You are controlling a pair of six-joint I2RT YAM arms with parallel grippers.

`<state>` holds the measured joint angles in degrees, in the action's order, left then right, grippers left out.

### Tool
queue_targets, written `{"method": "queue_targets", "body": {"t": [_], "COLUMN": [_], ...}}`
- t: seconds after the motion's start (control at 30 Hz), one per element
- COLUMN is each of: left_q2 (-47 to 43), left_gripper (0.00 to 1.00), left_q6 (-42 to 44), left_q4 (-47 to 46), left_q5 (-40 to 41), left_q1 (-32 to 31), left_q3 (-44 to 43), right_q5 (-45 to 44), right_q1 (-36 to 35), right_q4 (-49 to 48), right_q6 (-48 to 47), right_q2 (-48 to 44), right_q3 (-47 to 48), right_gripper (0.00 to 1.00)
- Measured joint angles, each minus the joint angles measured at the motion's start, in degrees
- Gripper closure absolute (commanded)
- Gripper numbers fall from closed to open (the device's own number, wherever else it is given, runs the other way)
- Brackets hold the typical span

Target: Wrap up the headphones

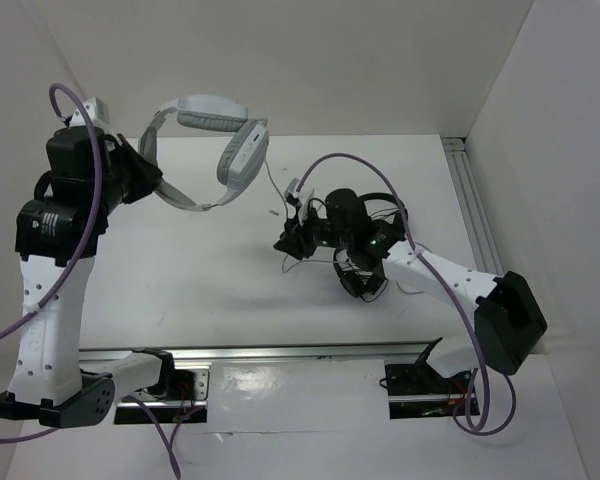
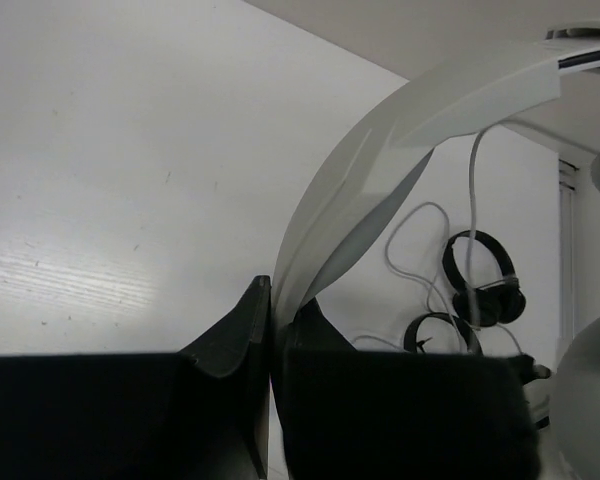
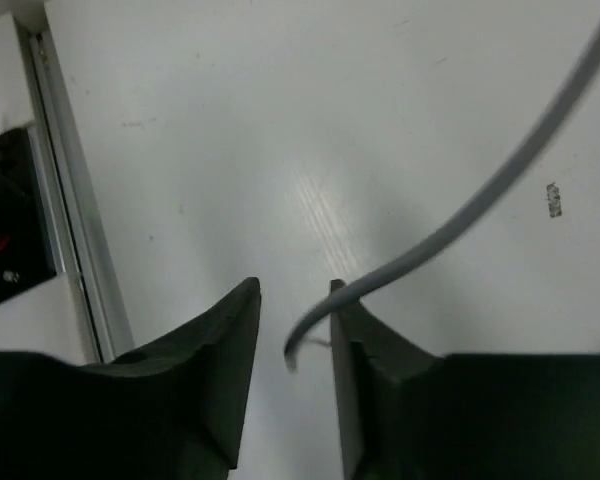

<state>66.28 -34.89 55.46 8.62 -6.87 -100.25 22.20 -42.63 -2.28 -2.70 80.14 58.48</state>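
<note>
The headphones (image 1: 242,152) hang in the air over the far left of the table (image 1: 200,290). Their headband is pinched tight in the left gripper (image 2: 273,300), whose arm stands raised and bent. Their thin cable (image 3: 500,180) trails down to the right gripper (image 3: 295,300), which reaches out low over the table. Its fingers are apart and the cable runs into the gap close beside one finger.

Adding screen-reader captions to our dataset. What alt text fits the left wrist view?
The left gripper pinches the curved headband of large light grey over-ear headphones above a white table. Behind, their thin grey cable hangs near two small black on-ear headphones.
</note>
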Motion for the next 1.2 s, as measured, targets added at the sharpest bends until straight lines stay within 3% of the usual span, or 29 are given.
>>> {"method": "queue_targets", "body": {"t": [0.03,0.23,0.27,0.47,0.73,0.93,0.97,1.0,1.03,1.1,1.2], "left_q2": [0.22,0.28,0.28,0.04,-2.43,-2.99,-2.99,-2.99,-2.99,-3.06,-3.04], "left_gripper": [1.00,1.00,1.00,1.00,1.00,1.00,1.00,1.00,1.00,1.00,1.00], "left_q6": [0.42,2.97,3.23,3.89,4.74,4.70,4.66,4.61,4.48,4.20,2.64], "left_q4": [0.31,3.80,4.44,7.26,8.09,8.61,8.70,8.79,8.85,8.85,8.85], "left_q5": [-0.68,-3.41,-3.85,-5.92,-7.61,-8.68,-8.92,-9.09,-9.29,-9.55,-9.55], "left_q1": [-0.02,-0.02,-0.02,-0.02,-0.02,-0.02,-0.02,-0.02,-0.02,-0.02,-0.02], "left_q3": [-1.57,-4.79,-4.79,-4.79,-4.76,-4.76,-4.76,-4.76,-4.74,-4.35,-3.78], "right_q5": [1.66,9.75,10.43,12.02,14.58,14.51,14.62,14.69,14.71,14.69,14.62], "right_q1": [0.61,4.94,5.44,6.29,6.29,6.29,6.29,6.29,6.29,6.29,6.29], "right_q4": [-1.51,-14.82,-16.87,-27.30,-32.57,-35.43,-36.26,-36.98,-37.59,-38.32,-39.21], "right_q6": [0.96,8.44,9.31,12.94,16.98,17.90,18.21,18.58,18.56,19.54,20.72], "right_q2": [0.11,-3.37,-4.20,-7.50,-1.14,1.33,2.23,3.15,3.87,5.16,5.77], "right_q3": [-1.90,-6.49,-6.56,-7.21,-7.10,-6.67,-6.43,-6.32,-6.32,-6.29,-6.47], "right_gripper": [0.41,0.31,0.23,0.21,0.23,0.37,0.43,0.67,0.81,0.97,1.00]}}
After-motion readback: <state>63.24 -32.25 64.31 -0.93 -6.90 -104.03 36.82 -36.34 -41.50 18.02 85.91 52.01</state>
